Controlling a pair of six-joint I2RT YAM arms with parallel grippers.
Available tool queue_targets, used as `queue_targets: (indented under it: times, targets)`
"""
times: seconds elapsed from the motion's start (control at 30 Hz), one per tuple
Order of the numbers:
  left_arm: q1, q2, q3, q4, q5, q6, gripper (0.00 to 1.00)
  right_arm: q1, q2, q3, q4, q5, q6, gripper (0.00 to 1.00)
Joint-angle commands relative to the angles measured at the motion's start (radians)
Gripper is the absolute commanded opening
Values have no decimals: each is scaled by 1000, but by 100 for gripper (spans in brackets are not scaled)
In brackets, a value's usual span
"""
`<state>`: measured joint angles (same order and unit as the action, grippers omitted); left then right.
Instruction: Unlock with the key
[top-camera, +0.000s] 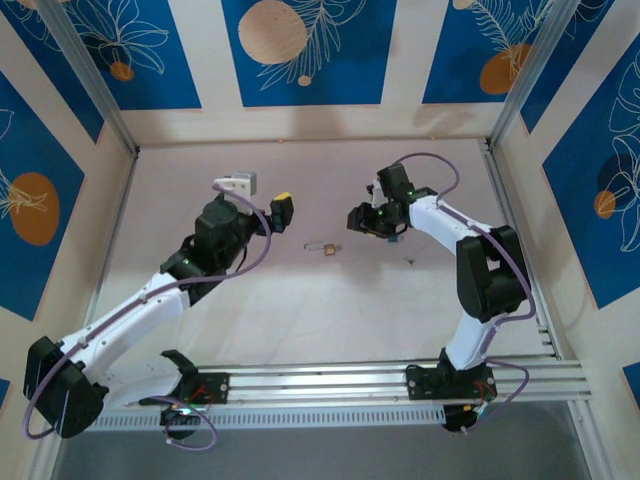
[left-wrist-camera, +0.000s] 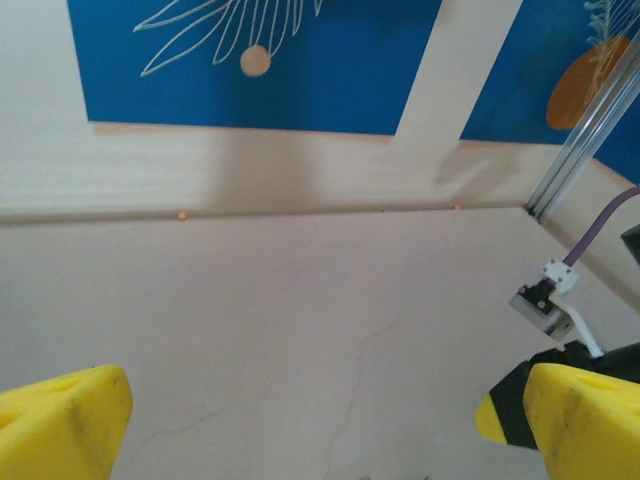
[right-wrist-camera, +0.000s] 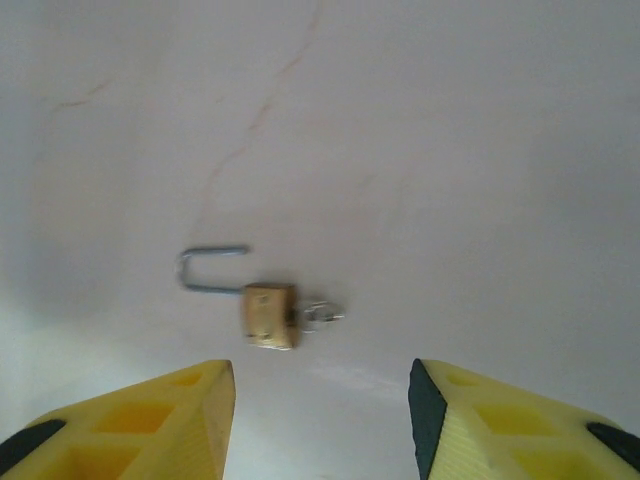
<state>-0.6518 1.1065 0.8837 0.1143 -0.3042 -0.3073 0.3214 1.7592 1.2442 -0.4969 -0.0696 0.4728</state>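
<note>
The unlocking looks all but done. The padlock (right-wrist-camera: 270, 315) lies flat on the table (right-wrist-camera: 480, 150) just ahead of the right gripper (right-wrist-camera: 320, 378), a little toward its left finger. One leg of the shackle (right-wrist-camera: 212, 268) seems to end free of the brass body, so I judge the lock open. The right gripper's jaws stand partly apart with nothing between them. The key (right-wrist-camera: 323, 313) sits in the base of the body, opposite the shackle. Its long axis is in line with the padlock's and runs crosswise to the gripper's reach, parallel to the line between the fingertips. Its blade points into the body and its head points toward the right finger's side. The next move likely takes the right gripper sideways to the right, to close at the small blue object. The left gripper (left-wrist-camera: 305, 400) is spread wide and empty, well off to the side.
</note>
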Motion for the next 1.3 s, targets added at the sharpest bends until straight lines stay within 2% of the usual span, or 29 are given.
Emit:
queue_targets:
  times: [0.0,0.07,0.2,0.27,0.33,0.43,0.6,0.83,1.07,1.27]
  targets:
    - [11,41,58,-11,11,66,100,-5,-8,64,-173,349,-116,51]
    - [13,53,25,33,-18,83,100,-21,26,82,-197,409,-128,51]
    - [18,61,-83,142,29,31,100,-63,104,137,-229,362,-134,52]
    - [19,57,-103,137,55,9,100,-84,138,169,-241,342,-142,57]
    - [19,51,-104,115,60,5,100,-96,163,191,-246,331,-152,67]
    - [19,31,-100,106,50,7,100,-108,208,216,-273,343,-157,68]
    - [19,30,-106,116,62,-2,100,-117,240,195,-266,284,-162,64]
    - [20,38,-102,108,72,0,100,-117,260,162,-251,320,-167,64]
    - [20,45,-102,105,78,-4,100,-115,265,152,-252,331,-169,53]
    - [19,39,-92,96,70,18,100,-106,266,142,-249,323,-166,49]
